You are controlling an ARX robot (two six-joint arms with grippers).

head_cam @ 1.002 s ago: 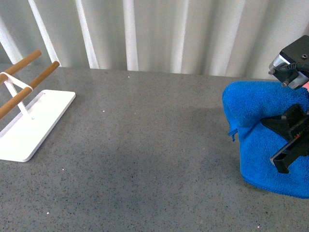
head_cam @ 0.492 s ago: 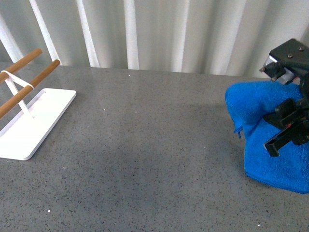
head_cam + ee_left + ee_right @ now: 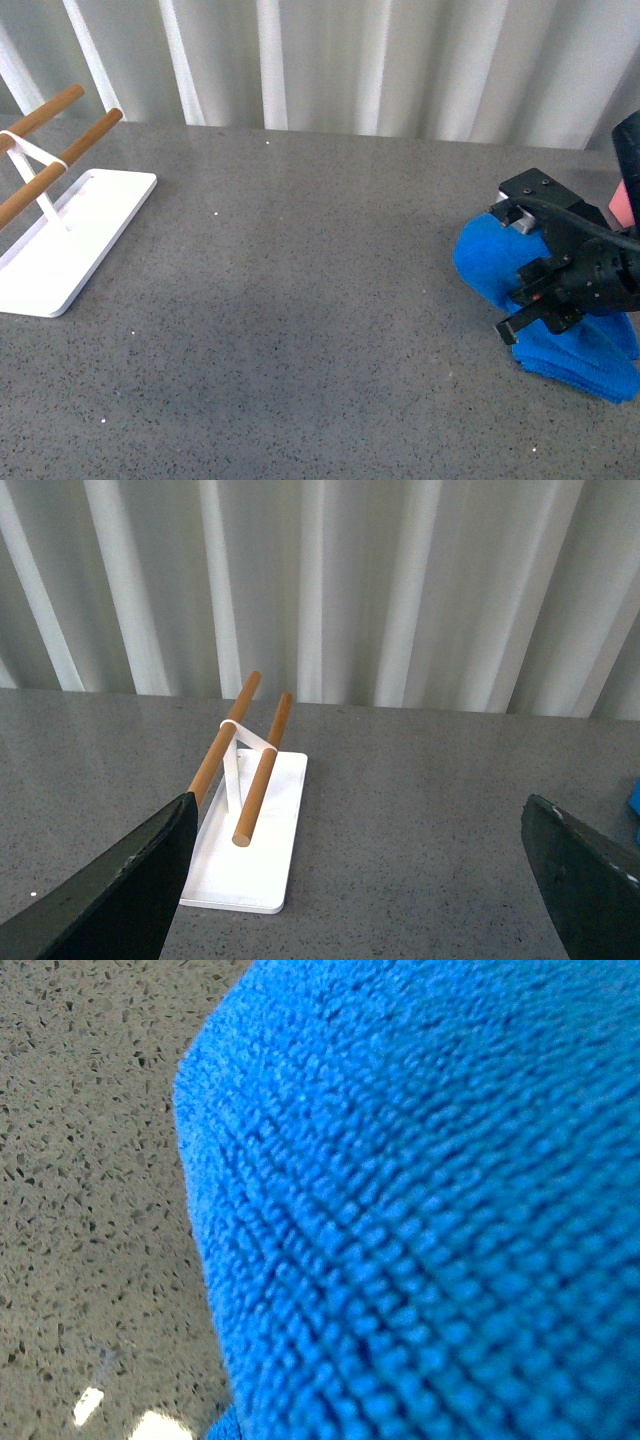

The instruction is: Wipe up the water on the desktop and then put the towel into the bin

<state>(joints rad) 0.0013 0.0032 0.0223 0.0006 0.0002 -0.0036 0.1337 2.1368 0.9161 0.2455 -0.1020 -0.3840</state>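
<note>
Now lower than a second ago, the right gripper (image 3: 545,300) keeps its jaws clamped on the bunched blue towel (image 3: 480,262), brought down onto the table (image 3: 300,300) at its right side, likely to wipe. The left gripper (image 3: 365,880) hangs with jaws wide and empty.

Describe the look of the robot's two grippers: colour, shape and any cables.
The right gripper is black and angular, with a small silver-grey block and a curved black cable on top. The left gripper shows two matte black wedge-shaped fingers.
</note>
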